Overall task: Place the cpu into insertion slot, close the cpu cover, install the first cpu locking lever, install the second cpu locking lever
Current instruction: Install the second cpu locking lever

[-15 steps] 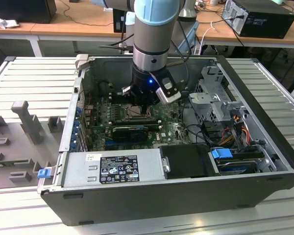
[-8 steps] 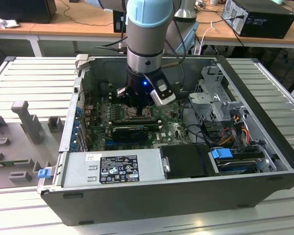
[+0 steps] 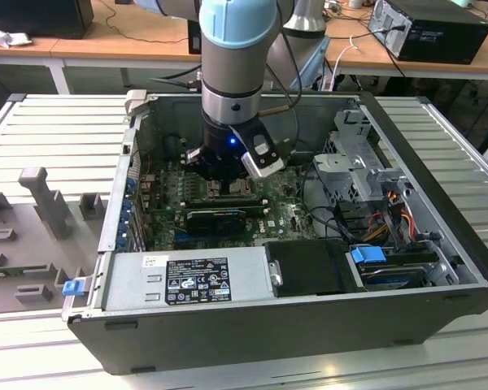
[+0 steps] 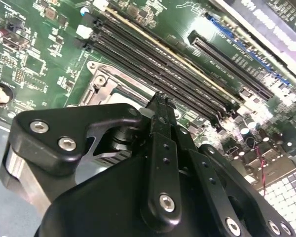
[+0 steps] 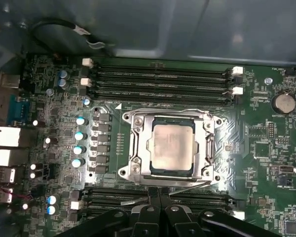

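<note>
Sitting in the silvery square-framed insertion slot (image 5: 170, 148) at centre frame — dull grey flat cpu (image 5: 173, 146); black gripper (image 5: 159, 198) fingers pressed together, gripping nothing.

We count one cpu (image 5: 173, 147), seated in one insertion slot (image 5: 134, 148) under one cpu cover (image 5: 205, 146). In the first wrist view four long memory slots (image 5: 163, 82) lie on the far side of the socket, and five small silver-topped capacitors (image 5: 80, 135) stand in a line beside it. One computer case (image 3: 439, 154) rests on the tabletop (image 3: 57, 130).
</note>
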`<state>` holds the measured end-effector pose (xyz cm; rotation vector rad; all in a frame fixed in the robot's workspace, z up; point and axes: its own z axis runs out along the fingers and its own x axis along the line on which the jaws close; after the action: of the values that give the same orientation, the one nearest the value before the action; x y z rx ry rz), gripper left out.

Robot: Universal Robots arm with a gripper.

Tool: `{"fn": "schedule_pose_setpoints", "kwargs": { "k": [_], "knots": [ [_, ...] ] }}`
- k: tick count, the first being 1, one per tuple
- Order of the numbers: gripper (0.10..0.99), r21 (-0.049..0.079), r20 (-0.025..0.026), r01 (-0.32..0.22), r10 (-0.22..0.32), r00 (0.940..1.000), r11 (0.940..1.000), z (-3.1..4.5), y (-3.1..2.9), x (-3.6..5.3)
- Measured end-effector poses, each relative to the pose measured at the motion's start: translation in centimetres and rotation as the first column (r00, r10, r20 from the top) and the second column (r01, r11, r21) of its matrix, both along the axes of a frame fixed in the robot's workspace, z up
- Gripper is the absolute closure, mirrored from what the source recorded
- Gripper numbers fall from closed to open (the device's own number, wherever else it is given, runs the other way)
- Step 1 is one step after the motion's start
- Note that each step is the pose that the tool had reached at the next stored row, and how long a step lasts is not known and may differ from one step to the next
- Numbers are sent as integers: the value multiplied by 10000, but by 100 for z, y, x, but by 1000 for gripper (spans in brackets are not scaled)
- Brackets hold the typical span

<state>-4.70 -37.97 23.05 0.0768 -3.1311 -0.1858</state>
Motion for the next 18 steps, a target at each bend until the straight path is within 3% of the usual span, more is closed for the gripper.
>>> {"fn": "schedule_pose_setpoints", "kwargs": {
  "k": [4, 8, 10, 12, 13, 15, 18],
  "knots": [
    [980, 9, -2, -33, 33, 10000, 10000, -29, -5, -64],
    [980, 29, -2, -167, 167, 9999, 9999, -156, -6, -73],
    [980, 190, 0, -177, 177, 9998, 9997, -167, -25, -93],
    [980, 615, 9, -201, 201, 9998, 9979, -173, -73, -124],
    [980, 718, 11, -212, 212, 9998, 9972, -174, -83, -135],
    [980, 853, 13, -246, 245, 9997, 9961, -177, -109, -155],
    [980, 939, 17, -327, 327, 9995, 9950, -185, -149, -181]
  ]
}}
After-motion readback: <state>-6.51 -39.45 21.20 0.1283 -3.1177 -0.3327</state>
